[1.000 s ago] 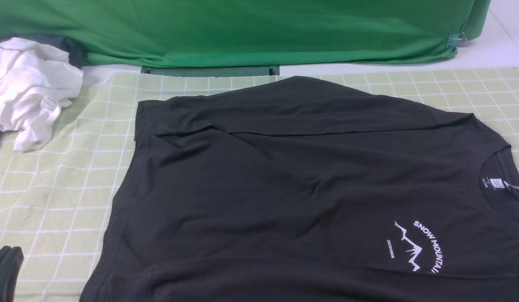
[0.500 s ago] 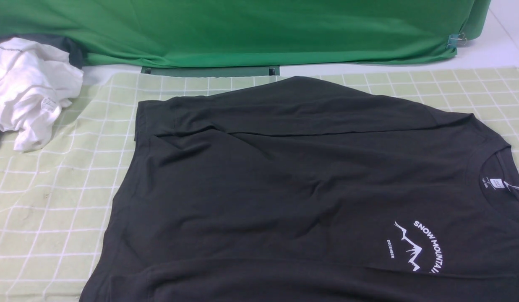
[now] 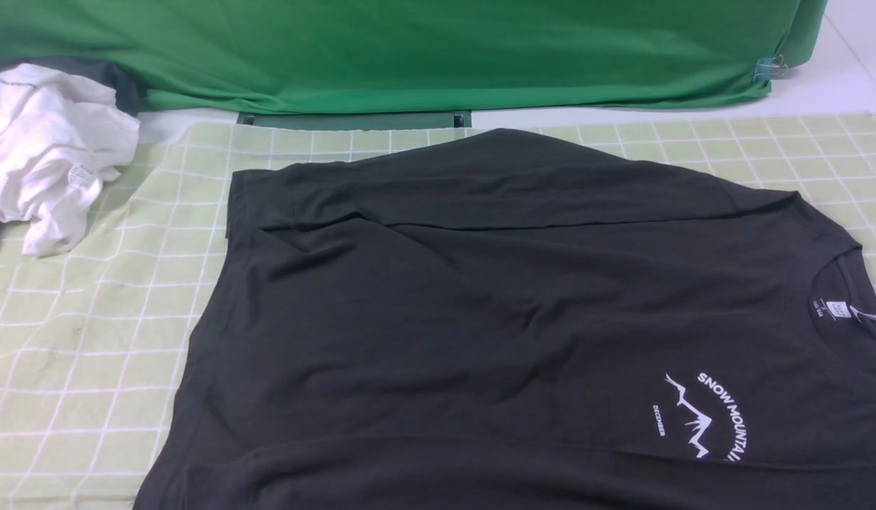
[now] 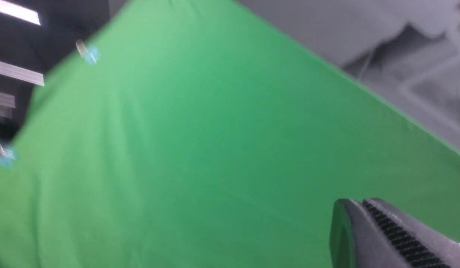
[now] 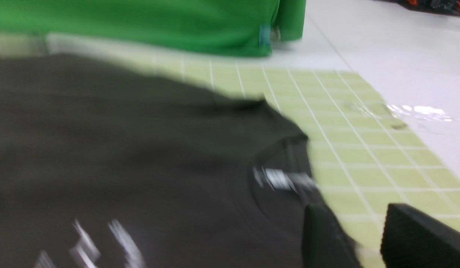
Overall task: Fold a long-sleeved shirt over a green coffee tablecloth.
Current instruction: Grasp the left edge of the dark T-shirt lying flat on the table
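Front view, long-sleeved shirt point(image 3: 480, 319) on green coffee tablecloth point(image 3: 90, 340), left gripper point(image 4: 362, 204) closed, right gripper point(image 5: 358, 213) parted, empty

You see the shirt point(image 3: 480, 319) in flat black, with a small white arc of lettering, a white mountain outline and a white neck label. The tablecloth point(image 3: 90, 354) is pale yellow-green, crossed by a grid of thin white lines and faintly marked with brownish stains. The sheet point(image 3: 409, 49) is plain deep green, its clip point(image 3: 767, 69) light blue. The crumpled garment point(image 3: 48, 149) is white. Your left gripper point(image 4: 350, 208) looks dark grey, your right gripper point(image 5: 358, 223) black.
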